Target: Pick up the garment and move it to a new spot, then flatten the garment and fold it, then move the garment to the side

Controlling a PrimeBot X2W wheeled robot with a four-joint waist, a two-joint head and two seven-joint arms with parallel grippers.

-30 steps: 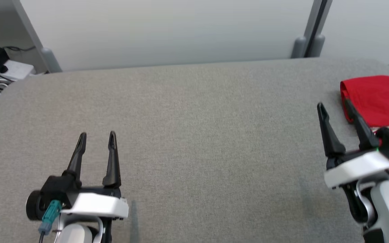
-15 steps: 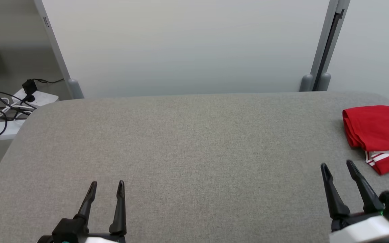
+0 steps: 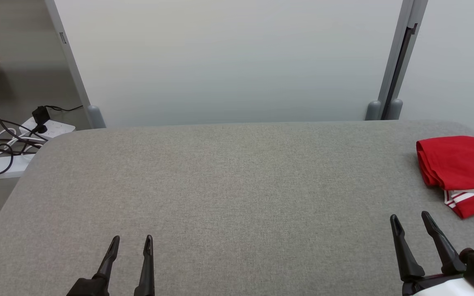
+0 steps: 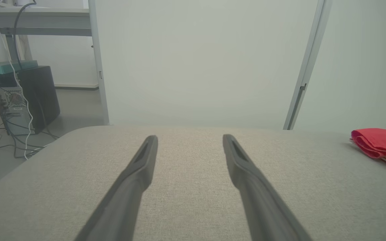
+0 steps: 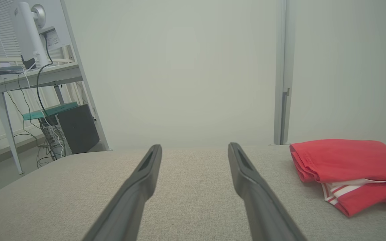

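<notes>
Folded red garment [image 3: 461, 164], woven table [image 3: 220, 185].

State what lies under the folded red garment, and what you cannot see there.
The red garment rests on the grey table. A white striped band peeks out between its upper and lower folds. Whether anything else lies beneath is hidden by the cloth.

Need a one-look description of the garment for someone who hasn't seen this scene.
Start at the wide grey fabric-covered table before the pale wall. At its right end, just beyond the right gripper, lies the garment, folded into a flat bundle. It is bright red against all the grey, with white-striped trim at its near edge.
</notes>
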